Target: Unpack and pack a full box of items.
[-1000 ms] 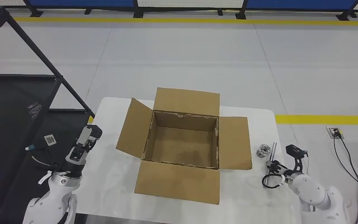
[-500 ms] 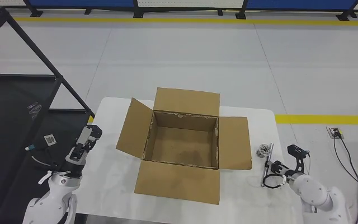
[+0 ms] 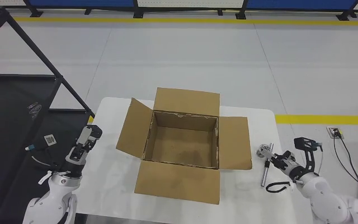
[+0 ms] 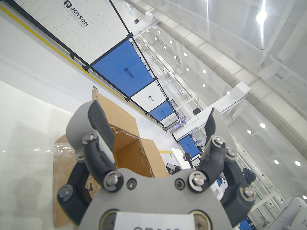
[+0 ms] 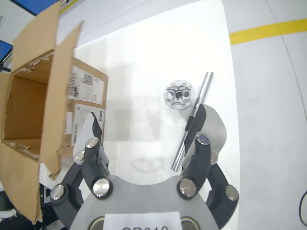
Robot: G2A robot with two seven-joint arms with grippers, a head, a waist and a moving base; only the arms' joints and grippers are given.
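An open cardboard box (image 3: 185, 101) stands in the middle of the white table (image 3: 112, 179) with its flaps spread and nothing visible inside. To its right lie a round metal disc (image 3: 262, 150) and a metal rod (image 3: 266, 165). My right gripper (image 3: 279, 162) hovers open just right of the rod. In the right wrist view the rod (image 5: 203, 89) runs beside one finger of that gripper (image 5: 147, 120), and the disc (image 5: 178, 94) lies ahead. My left gripper (image 4: 153, 113) is open and holds nothing, at the table's left edge (image 3: 89, 134).
The box's right flap (image 5: 60, 77) hangs close to the right gripper. Bare table lies between the box and the metal parts. A black frame and dark mat (image 3: 33, 112) stand off the table's left side. The table's right edge is close beyond the rod.
My right gripper has opened and moved up. The left arm has not moved.
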